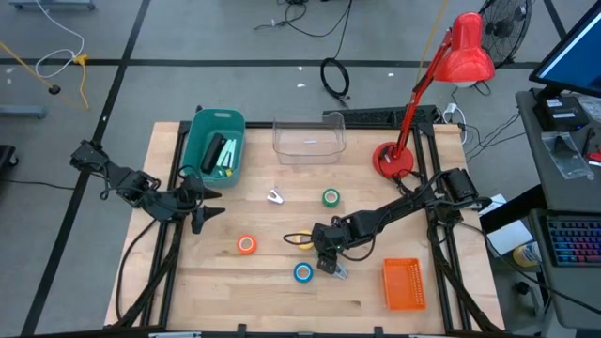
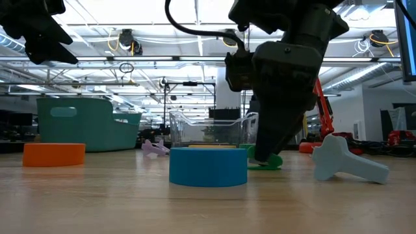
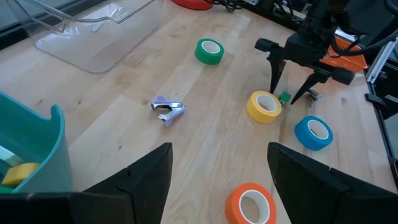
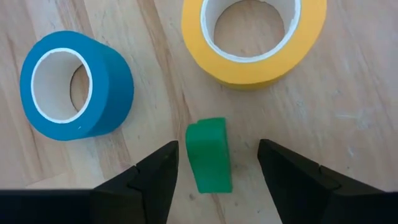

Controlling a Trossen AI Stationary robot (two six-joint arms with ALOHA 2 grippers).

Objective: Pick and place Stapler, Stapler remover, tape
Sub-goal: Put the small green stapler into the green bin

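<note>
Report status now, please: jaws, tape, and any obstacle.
Right gripper open, jaws astride small green piece. Left gripper open, waiting near teal bin. Yellow tape, blue tape close by.

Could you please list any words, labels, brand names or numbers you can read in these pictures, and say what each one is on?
None can be read in any view.
The blue tape, yellow tape and small green piece show plain surfaces.
The teal bin shows no label.
The monitor at the table's edge is too small to read.

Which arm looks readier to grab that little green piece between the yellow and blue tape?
Right. Its gripper hangs open right over the green piece; the left gripper waits by the teal bin.
</note>
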